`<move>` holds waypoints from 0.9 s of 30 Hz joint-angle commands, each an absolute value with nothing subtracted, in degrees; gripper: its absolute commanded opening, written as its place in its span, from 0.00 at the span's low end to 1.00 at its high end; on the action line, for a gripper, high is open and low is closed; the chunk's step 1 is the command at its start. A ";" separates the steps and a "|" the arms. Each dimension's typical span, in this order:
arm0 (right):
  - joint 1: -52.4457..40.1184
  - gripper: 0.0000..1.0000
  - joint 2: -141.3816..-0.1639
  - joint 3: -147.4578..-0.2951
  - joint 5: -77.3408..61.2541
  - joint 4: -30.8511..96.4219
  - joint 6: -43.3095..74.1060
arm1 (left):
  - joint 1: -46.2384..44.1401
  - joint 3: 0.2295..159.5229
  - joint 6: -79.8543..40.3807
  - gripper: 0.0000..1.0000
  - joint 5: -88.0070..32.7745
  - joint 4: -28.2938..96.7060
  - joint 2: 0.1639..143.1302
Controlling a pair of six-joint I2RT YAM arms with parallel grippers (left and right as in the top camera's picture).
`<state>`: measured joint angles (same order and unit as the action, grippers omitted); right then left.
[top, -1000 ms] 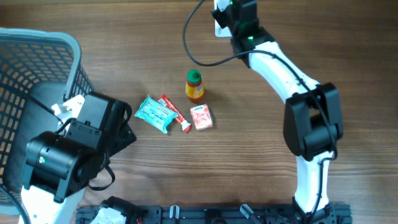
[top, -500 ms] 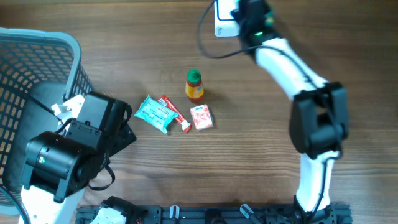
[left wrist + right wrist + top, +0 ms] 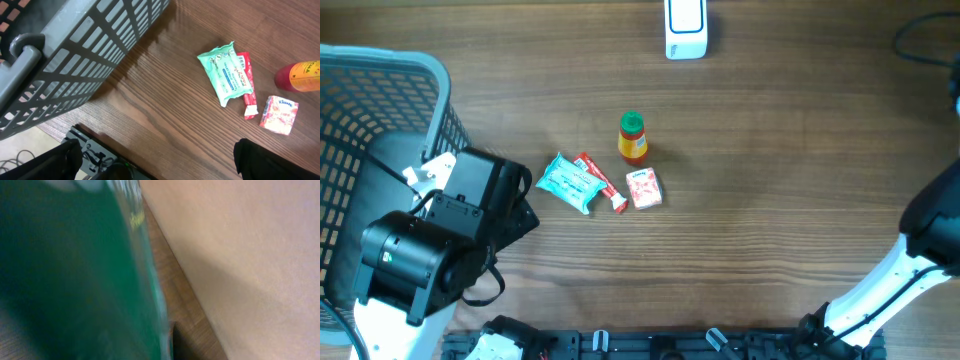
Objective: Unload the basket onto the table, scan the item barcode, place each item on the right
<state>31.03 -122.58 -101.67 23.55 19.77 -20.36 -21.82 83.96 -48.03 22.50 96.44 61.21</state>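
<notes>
Wood-grain table [image 3: 770, 200], seen from overhead. Grey slatted basket [image 3: 380, 120] at one end, left arm [image 3: 420, 250] parked beside it, black housing close against the basket wall. Left gripper [image 3: 157, 150]: jaws spread wide, nothing between them; both dark fingers [image 3: 270, 160] show at the bottom corners of the left wrist view, hanging over bare wood near the table's front edge. Items lie grouped mid-table, well apart from both arms: teal packet [image 3: 568, 182] flat, red sachet [image 3: 602, 180] touching its long side, small red-and-white tissue pack [image 3: 644, 188] just beside the sachet's lower end. Orange bottle [image 3: 633, 138] with green cap sits near the tissue pack, on the far side of the group; upright or lying, cannot tell. White scanner [image 3: 684, 28] rests at the far table edge, past the bottle and well apart from it, untouched. Right arm [image 3: 930, 230] reaches up the opposite end of the table and runs out of the overhead frame, a dark cable [image 3: 920, 35] looping near the far corner. Right gripper lies outside that view, its jaws slightly apart; the right wrist camera gives only a green and beige blur, so cannot tell whether they hold anything.
</notes>
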 commanded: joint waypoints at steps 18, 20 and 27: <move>11.94 1.00 -108.95 -101.51 -43.51 46.17 14.70 | -22.13 84.12 -47.09 1.00 23.46 96.49 61.08; 5.48 1.00 -108.95 -101.51 -43.64 49.10 8.99 | -22.13 84.09 -47.09 1.00 23.44 96.49 61.08; -17.34 1.00 -108.97 -101.51 -26.37 50.78 3.62 | -22.13 84.12 -47.09 1.00 23.46 96.49 61.08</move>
